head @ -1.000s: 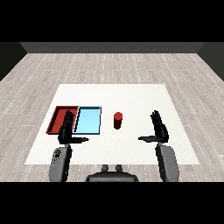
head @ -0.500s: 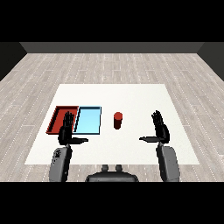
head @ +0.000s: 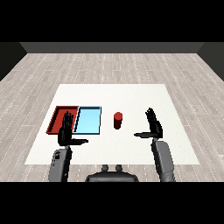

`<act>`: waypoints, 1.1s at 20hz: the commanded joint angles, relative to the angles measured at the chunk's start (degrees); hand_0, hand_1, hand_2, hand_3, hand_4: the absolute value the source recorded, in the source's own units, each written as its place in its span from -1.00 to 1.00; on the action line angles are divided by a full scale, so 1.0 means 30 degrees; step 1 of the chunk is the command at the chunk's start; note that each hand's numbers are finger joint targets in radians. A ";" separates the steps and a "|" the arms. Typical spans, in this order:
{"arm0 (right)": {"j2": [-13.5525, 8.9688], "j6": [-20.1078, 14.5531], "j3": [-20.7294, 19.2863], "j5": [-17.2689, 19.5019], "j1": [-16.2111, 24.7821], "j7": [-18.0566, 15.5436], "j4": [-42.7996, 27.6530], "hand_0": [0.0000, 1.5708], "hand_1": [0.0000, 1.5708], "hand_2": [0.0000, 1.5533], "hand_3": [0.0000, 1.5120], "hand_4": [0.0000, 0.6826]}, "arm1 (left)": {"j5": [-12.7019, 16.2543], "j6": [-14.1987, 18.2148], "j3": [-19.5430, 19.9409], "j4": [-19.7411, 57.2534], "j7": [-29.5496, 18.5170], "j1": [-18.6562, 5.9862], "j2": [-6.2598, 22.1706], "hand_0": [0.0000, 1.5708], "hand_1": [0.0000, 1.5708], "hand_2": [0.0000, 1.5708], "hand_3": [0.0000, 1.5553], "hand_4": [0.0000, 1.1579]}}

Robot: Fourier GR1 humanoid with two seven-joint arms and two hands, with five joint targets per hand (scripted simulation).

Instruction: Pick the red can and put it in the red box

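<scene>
The red can [head: 118, 120] stands upright on the white table, just right of the light blue tray [head: 88, 120]. The red tray [head: 58, 118] lies at the far left, side by side with the blue one. My right hand [head: 154, 127] is open, fingers straight up and thumb pointing left, a short way right of the can and slightly nearer to me. It touches nothing. My left hand [head: 67, 132] is open too, raised in front of the seam between the two trays, covering part of the red tray's near right corner.
The white table [head: 131, 94] extends far behind the trays and the can and to the right of my right hand. A wooden floor surrounds the table.
My right hand has drifted slightly left and forward, toward the can. The left hand and the can have kept their places.
</scene>
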 commanded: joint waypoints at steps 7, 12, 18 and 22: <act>0.1301 -0.1005 0.0848 0.0029 -0.1317 0.0815 0.1243 -1.00 -1.00 -1.00 -1.00 -1.00 | 0.0096 0.0105 0.0016 0.0733 -0.0572 -0.0576 -0.0234 -1.00 -1.00 -1.00 -1.00 -1.00; 0.1608 -0.0840 0.0365 -0.0464 -0.3405 -0.1002 0.5549 -1.00 -1.00 -1.00 -1.00 -1.00 | 0.0129 -0.0203 0.0284 0.0392 -0.1025 0.0293 0.0147 -1.00 -1.00 -1.00 -1.00 -1.00; 0.1628 -0.2392 0.1527 -0.2030 -0.5086 -0.0443 0.6657 -1.00 -1.00 -1.00 -1.00 -1.00 | 0.0442 0.0435 0.0178 -0.0650 0.0672 -0.0359 0.0118 -1.00 -1.00 -1.00 -1.00 -1.00; 0.1634 -0.2406 0.2082 -0.2404 -0.4779 -0.2051 0.8330 -1.00 -1.00 -1.00 -1.00 -1.00 | 0.0650 0.0275 0.0420 -0.0447 0.1046 -0.0632 0.0397 -1.00 -1.00 -1.00 -1.00 -1.00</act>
